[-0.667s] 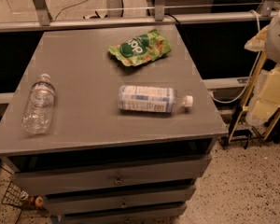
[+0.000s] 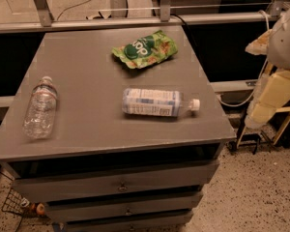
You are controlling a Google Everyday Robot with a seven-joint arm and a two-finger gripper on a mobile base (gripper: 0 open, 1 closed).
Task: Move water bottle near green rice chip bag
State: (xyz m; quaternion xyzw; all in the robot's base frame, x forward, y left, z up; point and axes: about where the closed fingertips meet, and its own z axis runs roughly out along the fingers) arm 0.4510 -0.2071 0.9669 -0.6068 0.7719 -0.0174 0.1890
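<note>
Camera view: a grey cabinet top (image 2: 87, 124) with drawers below, seen from above and in front.
Water bottle: the clear crinkled bottle with a narrow label lies well apart at the left, untouched.
Green rice chip bag: the small flat green pouch with a dark round logo (image 2: 145, 48) lies toward the far edge, near the other bottle but apart from it.
Other bottle: a plastic bottle wrapped in a white and pale blue label lies on its side right of centre, white cap pointing right — not the target.
Gripper: the gripper (image 2: 261, 108) hangs off the right edge of the cabinet, beside the other bottle's cap end, holding nothing.
Step in hand: reaching for the clear bottle at the left.
Doing it well: likely come down over the mid-body, jaws across the bottle's width — a round bottle may roll — then set it just beside the pouch without pushing it.
</note>
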